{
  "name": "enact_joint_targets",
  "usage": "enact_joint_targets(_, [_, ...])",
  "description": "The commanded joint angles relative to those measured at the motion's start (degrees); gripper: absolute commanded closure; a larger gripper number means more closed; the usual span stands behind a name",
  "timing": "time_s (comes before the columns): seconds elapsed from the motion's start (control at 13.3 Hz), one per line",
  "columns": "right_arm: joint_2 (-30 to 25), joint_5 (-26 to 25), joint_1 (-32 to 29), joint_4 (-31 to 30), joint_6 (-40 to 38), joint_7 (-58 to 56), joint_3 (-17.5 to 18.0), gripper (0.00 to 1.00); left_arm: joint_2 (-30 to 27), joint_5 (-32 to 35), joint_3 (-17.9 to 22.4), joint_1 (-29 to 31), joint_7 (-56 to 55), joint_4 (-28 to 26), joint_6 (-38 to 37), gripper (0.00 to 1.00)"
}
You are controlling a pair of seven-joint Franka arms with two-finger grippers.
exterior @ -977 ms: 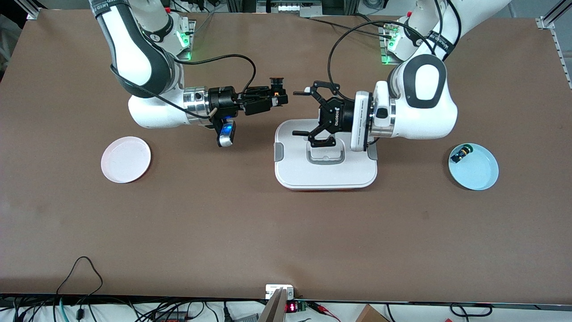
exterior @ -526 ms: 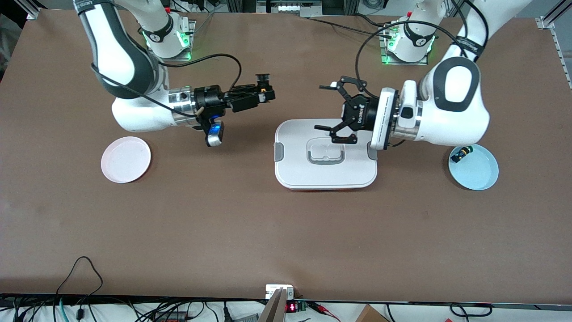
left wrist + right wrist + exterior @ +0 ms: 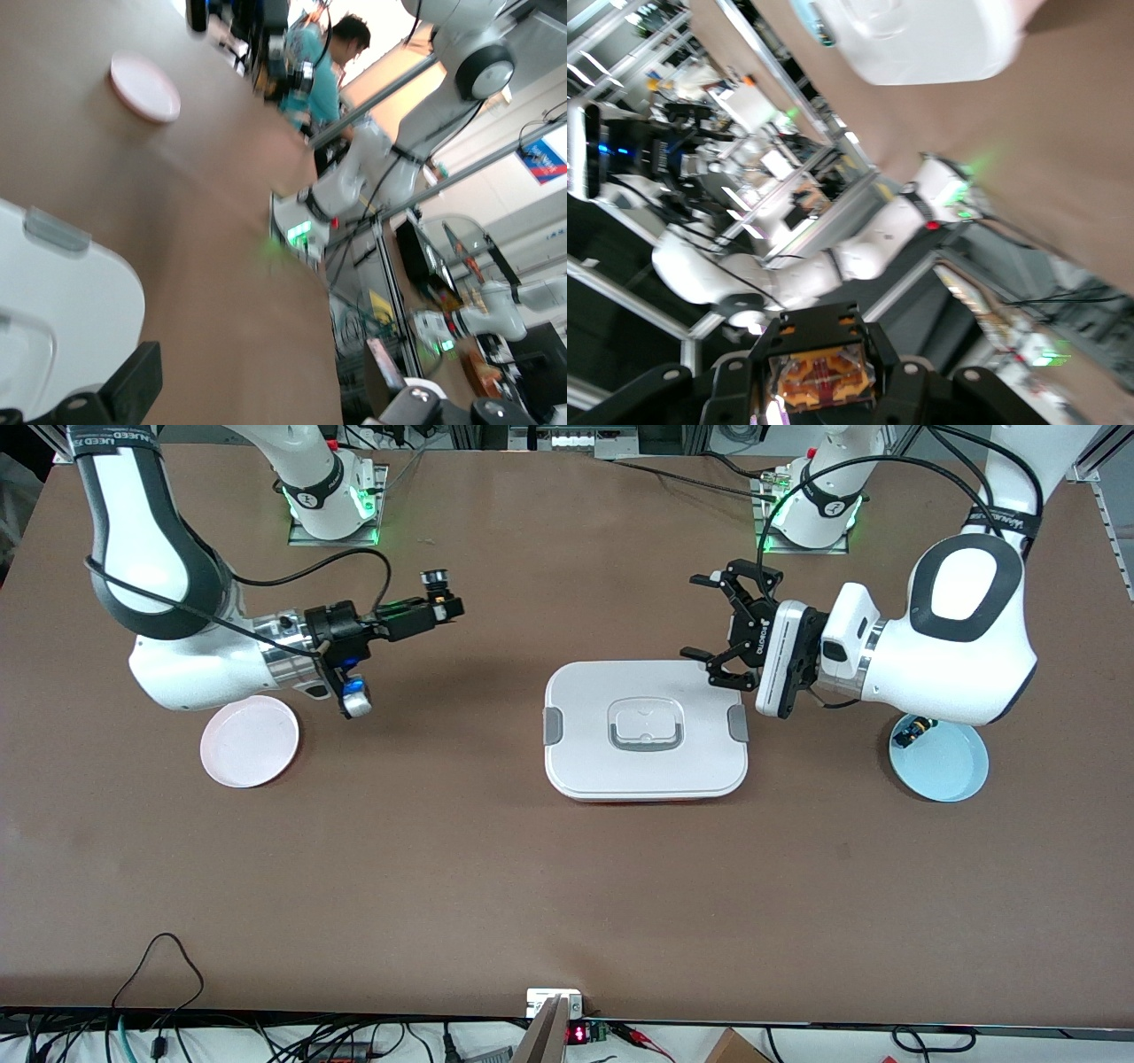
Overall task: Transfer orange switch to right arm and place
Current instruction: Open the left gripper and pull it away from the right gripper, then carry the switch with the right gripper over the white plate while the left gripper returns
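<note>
Front view: right gripper [image 3: 440,607] clamped on orange switch [image 3: 436,585], left gripper [image 3: 714,629] spread.

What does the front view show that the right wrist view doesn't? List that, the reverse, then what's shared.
Front view only: the pink plate and the open left gripper by the white box. Right wrist view only: the orange switch's tan rear block. Both: the right gripper, over the table, shut on the switch, and the white box.
</note>
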Motion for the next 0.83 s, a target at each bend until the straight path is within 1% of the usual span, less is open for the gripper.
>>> enact_joint_targets(0.0, [-1.09,-8.18,-3.94,0.30,-3.48,-5.93,0.49,0.76,-0.81,9.39,-0.28,-0.13,-17.11,7.81,-9.96,0.00])
enact_joint_targets(0.08, [-1.09,-12.48,-4.99,0.83,-4.45,-7.77,0.49,0.77,-0.64,11.59,-0.28,-0.30,-22.66,10.54,-13.39,0.00])
enact_joint_targets(0.15, [-1.09,-16.18,-5.52,1.44,-4.81,-10.57,0.49,0.77,-0.55,15.18,-0.37,-0.39,-27.41,12.48,-15.78,0.00])
enact_joint_targets(0.3, [-1.09,-24.78,-6.14,1.62,-4.55,-18.82,0.49,0.78,-0.55,20.37,0.07,-0.13,-34.63,16.09,-20.26,0.00])
enact_joint_targets(0.38, [-1.27,-29.53,-6.15,1.62,-4.03,-23.04,0.49,0.80,-0.55,24.31,0.16,0.13,-38.15,18.19,-22.63,0.00])
enact_joint_targets(0.53, [-2.23,-39.63,-6.14,1.62,-1.14,-29.73,0.49,0.81,-0.90,32.92,0.33,-0.04,-41.86,20.49,-25.20,0.00])
enact_joint_targets(0.6, [-2.50,-43.42,-6.15,1.62,0.36,-32.63,0.49,0.81,-3.25,36.97,1.81,-1.43,-42.22,20.41,-25.03,0.00])
enact_joint_targets(0.68, [-2.67,-47.98,-6.15,1.62,2.03,-36.49,0.49,0.81,-4.66,41.27,7.40,-6.41,-42.22,20.33,-24.60,0.00])
enact_joint_targets(0.75, [-2.76,-53.25,-6.15,1.62,4.05,-40.88,0.49,0.81,-7.03,43.32,17.37,-13.16,-42.22,19.89,-24.33,0.00])
